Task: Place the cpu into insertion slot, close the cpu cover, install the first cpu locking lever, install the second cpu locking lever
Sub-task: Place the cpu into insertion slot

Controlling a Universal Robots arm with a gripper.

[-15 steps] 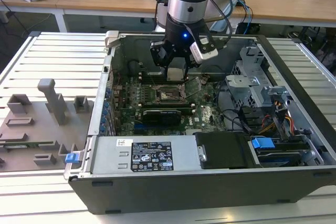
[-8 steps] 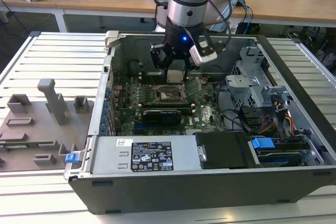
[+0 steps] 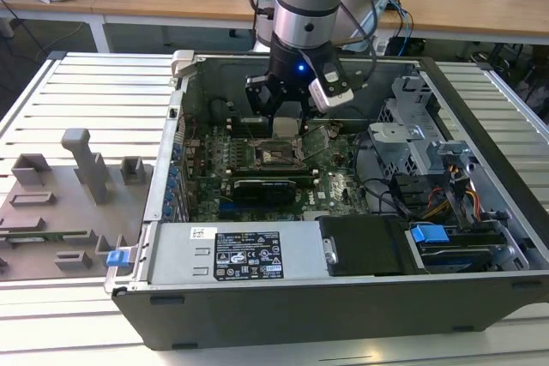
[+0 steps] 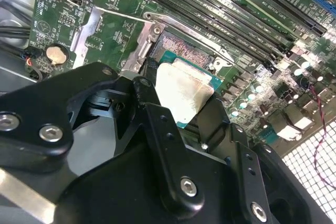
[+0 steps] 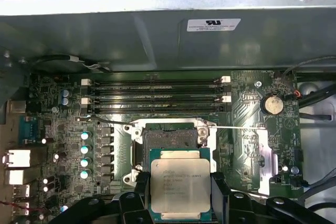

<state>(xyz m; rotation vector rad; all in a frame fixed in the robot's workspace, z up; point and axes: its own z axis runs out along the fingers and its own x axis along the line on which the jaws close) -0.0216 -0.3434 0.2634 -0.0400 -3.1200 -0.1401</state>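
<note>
**Claw is carrying the cpu above the open slot**

You are looking at the claw (image 5: pixel 180 199) closed on the cpu (image 5: pixel 179 179), its two black fingers pressing against opposite side edges of the chip. In both wrist views the chip is hanging flat, metal lid facing up, above the green motherboard (image 5: pixel 247 145). It is sitting roughly over the insertion slot (image 5: pixel 170 137), and it is not touching the board.

The slot is lying open with its dark centre showing, and a thin wire lever (image 5: pixel 239 127) is reaching out from its silvery rim. The slot is sitting near the middle of the motherboard, next to the long memory slots (image 5: pixel 157 95). The board is lying inside the open computer case (image 3: pixel 283 315), which is resting on the slatted worktop (image 3: pixel 77 83). I cannot tell where the cpu cover is standing.

You are likely handling a very light, stiff, thin part. Its smooth lid is probably offering little friction, so the side edges are the sensible place to be holding it, as the claw is doing now. The underside and the slot's contacts are probably delicate, so you are working with something that tolerates neither tilt nor downward force.
</note>
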